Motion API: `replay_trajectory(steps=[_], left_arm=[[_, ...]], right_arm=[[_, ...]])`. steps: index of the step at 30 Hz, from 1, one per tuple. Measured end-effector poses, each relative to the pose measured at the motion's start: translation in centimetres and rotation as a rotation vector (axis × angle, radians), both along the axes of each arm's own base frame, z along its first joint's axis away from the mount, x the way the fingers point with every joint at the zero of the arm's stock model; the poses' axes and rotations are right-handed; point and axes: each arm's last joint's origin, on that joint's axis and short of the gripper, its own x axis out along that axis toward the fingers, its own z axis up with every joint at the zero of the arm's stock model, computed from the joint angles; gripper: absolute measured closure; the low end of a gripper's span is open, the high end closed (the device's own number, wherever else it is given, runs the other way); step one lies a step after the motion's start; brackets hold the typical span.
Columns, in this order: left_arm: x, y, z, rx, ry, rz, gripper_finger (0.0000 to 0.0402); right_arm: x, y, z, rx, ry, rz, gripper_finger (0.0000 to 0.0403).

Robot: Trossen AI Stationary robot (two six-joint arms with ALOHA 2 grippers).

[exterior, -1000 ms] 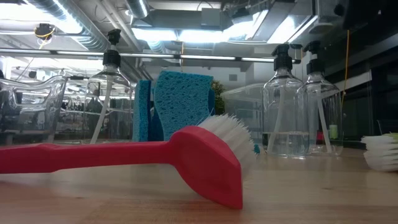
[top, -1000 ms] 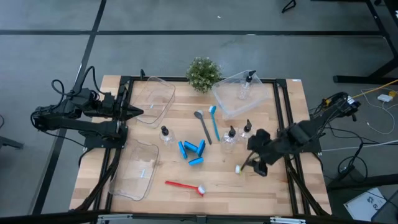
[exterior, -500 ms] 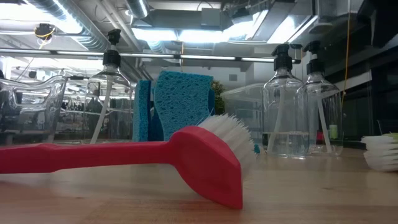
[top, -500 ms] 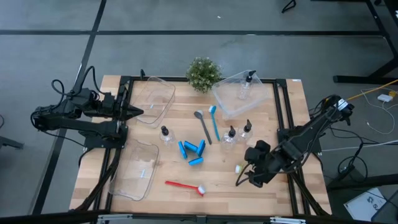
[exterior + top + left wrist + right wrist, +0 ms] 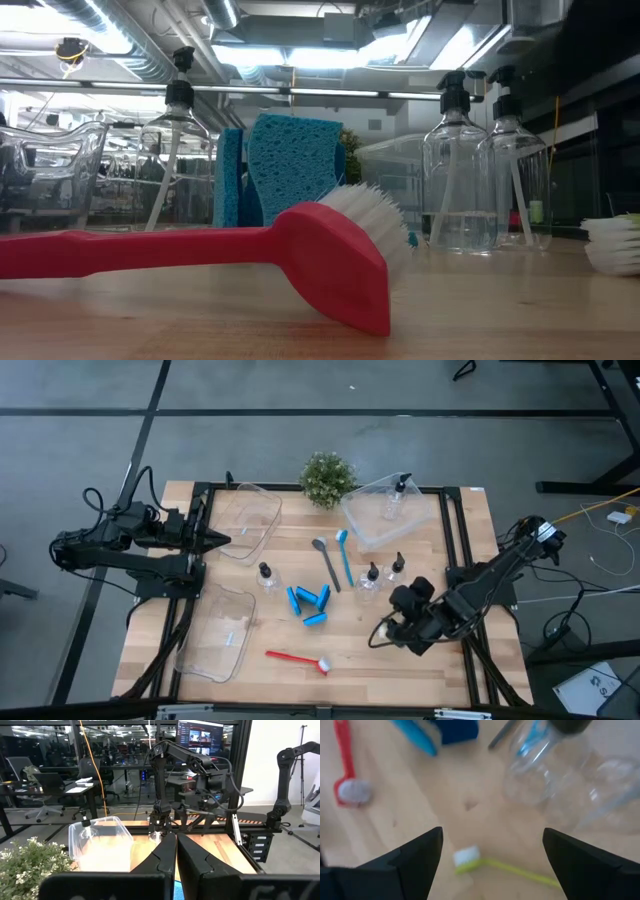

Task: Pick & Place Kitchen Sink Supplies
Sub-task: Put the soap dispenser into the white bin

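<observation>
Hovering over the bench (image 5: 350,645), the right gripper (image 5: 385,632) has its jaws spread wide and empty, the yellow-green brush (image 5: 495,863) lying flat between them, likely lined up for grasping; left gripper (image 5: 171,862) waits, jaws closed, empty.

Overhead and table-level cameras both see the red brush (image 5: 297,658).

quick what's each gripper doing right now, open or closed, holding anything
Left gripper: closed, holding nothing, parked at the table's left edge.
Right gripper: wide open, holding nothing, above the thin yellow-green long-handled brush on the wooden table.
</observation>
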Motion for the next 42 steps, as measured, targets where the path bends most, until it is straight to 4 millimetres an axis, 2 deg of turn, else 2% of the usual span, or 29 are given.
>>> replay_trajectory(steps=[18,23,29,36,42], left_arm=[[0.0,0.0,0.0,0.000,0.000,0.000,0.0389],[0.0,0.0,0.0,0.000,0.000,0.000,0.0393],[0.0,0.0,0.0,0.000,0.000,0.000,0.0391],[0.0,0.0,0.0,0.000,0.000,0.000,0.0390],[0.0,0.0,0.0,0.000,0.000,0.000,0.0389]], right_arm=[[0.9,-2.4,0.8,-0.375,-0.227,-0.196,0.0063],[0.4,-2.9,-0.5,-0.436,-0.254,-0.244,0.0063],[-0.2,-3.3,-2.3,-0.432,-0.280,-0.307,0.0063],[0.0,-2.3,-0.9,-0.398,-0.314,-0.270,0.0063],[0.0,-1.4,-0.8,-0.363,-0.324,-0.229,0.0063]])
